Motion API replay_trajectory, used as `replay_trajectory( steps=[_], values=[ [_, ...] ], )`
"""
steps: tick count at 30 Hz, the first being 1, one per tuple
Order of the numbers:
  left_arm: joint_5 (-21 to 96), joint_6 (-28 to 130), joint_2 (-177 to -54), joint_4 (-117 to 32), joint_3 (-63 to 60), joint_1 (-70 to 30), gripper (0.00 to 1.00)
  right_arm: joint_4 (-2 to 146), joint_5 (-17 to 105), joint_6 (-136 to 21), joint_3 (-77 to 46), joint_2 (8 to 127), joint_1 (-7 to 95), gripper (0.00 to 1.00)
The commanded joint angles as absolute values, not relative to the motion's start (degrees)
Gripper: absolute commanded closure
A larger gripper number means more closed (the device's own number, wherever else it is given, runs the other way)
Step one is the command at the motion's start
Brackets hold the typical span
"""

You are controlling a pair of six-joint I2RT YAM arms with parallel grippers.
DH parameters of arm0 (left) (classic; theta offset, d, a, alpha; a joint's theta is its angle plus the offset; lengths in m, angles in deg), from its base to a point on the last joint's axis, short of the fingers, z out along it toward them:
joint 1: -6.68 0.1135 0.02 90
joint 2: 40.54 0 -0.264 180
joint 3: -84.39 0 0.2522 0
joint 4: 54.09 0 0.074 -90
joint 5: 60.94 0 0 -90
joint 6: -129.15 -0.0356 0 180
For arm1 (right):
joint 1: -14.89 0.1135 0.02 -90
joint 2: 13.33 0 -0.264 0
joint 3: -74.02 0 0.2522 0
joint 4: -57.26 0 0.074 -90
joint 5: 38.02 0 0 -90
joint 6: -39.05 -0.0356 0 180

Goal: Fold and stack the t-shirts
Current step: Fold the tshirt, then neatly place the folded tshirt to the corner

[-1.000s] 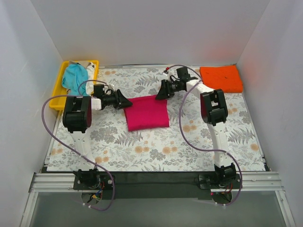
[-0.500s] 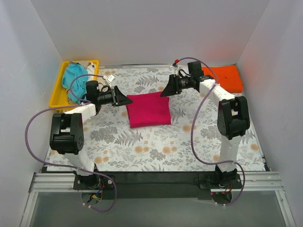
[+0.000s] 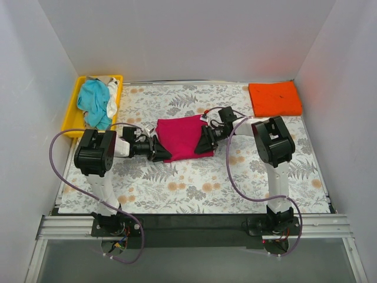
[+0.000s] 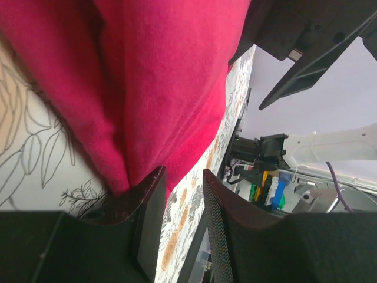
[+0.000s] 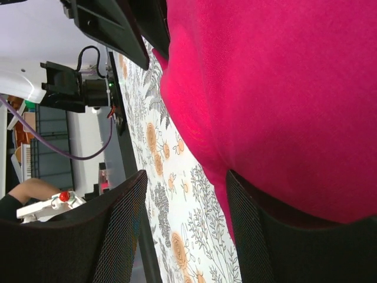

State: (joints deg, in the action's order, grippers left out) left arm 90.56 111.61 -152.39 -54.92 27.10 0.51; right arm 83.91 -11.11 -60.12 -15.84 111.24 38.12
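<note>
A folded magenta-pink t-shirt (image 3: 181, 135) lies flat at the table's middle. My left gripper (image 3: 160, 150) is low at its near left corner; in the left wrist view (image 4: 182, 183) the jaws stand a little apart, with only table showing between them and the magenta cloth (image 4: 165, 82) against one finger (image 4: 147, 203). My right gripper (image 3: 204, 141) is low at the shirt's near right edge; in the right wrist view (image 5: 185, 183) it is partly open, with the cloth's edge (image 5: 277, 106) over one finger (image 5: 259, 236). A folded orange t-shirt (image 3: 274, 98) lies at the far right.
A yellow tray (image 3: 72, 112) at the far left holds crumpled teal (image 3: 93, 97) and white (image 3: 112, 103) shirts. White walls close in the floral-print table on three sides. Purple cables loop from both arms.
Both arms have swung back from the shirt's far corners to its near corners. The shirt has shifted slightly.
</note>
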Motion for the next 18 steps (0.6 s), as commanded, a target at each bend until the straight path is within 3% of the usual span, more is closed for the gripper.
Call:
replay_trajectory(
  steps=[1,5,14,18],
  values=[
    [86.37,108.49,-153.65,-51.14,27.91,1.93,0.68,83.5,-6.64,-56.92,-14.89,113.32,37.4,0.46],
    [87.07,106.91,-152.52,-48.77,26.95,5.18,0.68,85.43,-7.25,-55.61,-14.71,110.52,36.69,0.46],
    [89.98,90.31,-138.38,-30.5,18.51,8.27,0.67,99.57,-5.15,-44.81,-12.52,91.63,36.34,0.46],
    [78.49,78.11,-130.55,-23.64,15.17,2.4,0.66,99.85,0.28,-45.14,-6.82,83.72,33.62,0.46]
  ],
)
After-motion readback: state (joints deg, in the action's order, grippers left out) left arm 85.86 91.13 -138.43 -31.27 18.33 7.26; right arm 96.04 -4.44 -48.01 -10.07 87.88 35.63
